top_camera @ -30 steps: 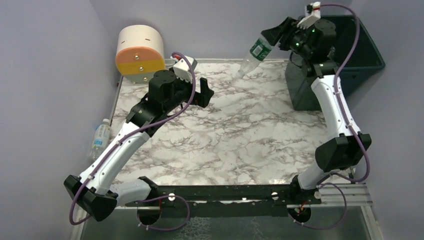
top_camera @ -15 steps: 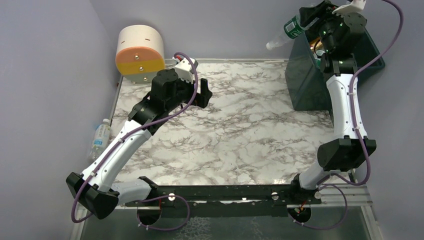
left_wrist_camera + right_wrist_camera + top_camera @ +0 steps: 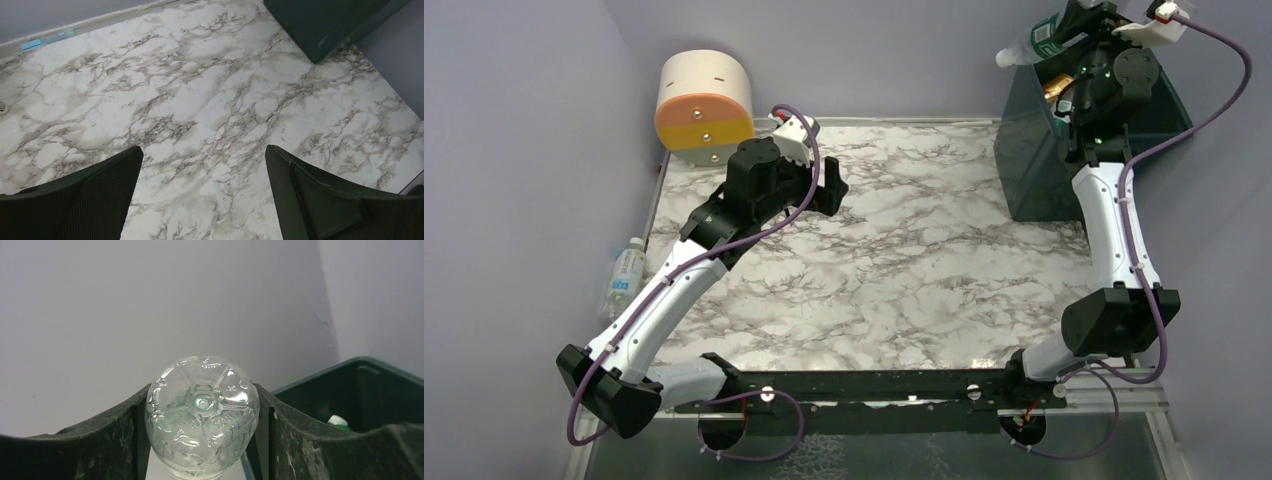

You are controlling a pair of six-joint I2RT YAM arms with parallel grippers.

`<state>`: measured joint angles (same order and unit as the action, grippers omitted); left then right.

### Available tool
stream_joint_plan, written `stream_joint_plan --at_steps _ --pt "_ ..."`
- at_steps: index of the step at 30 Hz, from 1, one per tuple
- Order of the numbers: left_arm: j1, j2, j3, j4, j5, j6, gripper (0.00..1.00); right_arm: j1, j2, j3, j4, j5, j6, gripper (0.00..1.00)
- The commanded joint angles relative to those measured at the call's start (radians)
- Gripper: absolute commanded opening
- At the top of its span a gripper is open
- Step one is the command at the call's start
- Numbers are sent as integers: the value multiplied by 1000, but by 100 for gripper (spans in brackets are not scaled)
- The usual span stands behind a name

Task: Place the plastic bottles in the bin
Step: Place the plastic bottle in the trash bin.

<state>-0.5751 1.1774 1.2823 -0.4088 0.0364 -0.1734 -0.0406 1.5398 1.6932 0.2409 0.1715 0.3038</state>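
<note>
Over the left rim of the bin (image 3: 1024, 170), the right gripper (image 3: 202, 412) is being held clamped on a clear plastic bottle (image 3: 1027, 42). The bottle's green label is being shown to the overhead camera and its ribbed base to the wrist camera. Inside the bin, a bottle with orange contents (image 3: 1056, 92) is being stored, only partly seen. Well to the left of the bin, the left gripper (image 3: 201, 155) is being held above the marble table (image 3: 894, 280), its jaws wide apart with nothing between them. Farther left of the bin, past the table's edge, a blue-labelled bottle (image 3: 626, 270) is being left lying. A round cream and orange drum (image 3: 704, 105) is being noted well apart from the bin.
</note>
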Motion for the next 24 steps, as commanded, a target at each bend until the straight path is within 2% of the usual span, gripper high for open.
stream_joint_plan --at_steps 1,15,20,24 --pt "5 -8 -6 -12 2 3 99 -2 -38 -25 199 149 -52 53" --pt "6 11 16 -30 7 13 99 -2 -52 -139 428 358 -273 53" --pt "6 39 50 -56 0 18 99 -5 -23 -154 410 358 -277 53" --pt "6 36 46 -65 -4 14 99 -22 28 -110 325 333 -238 53"
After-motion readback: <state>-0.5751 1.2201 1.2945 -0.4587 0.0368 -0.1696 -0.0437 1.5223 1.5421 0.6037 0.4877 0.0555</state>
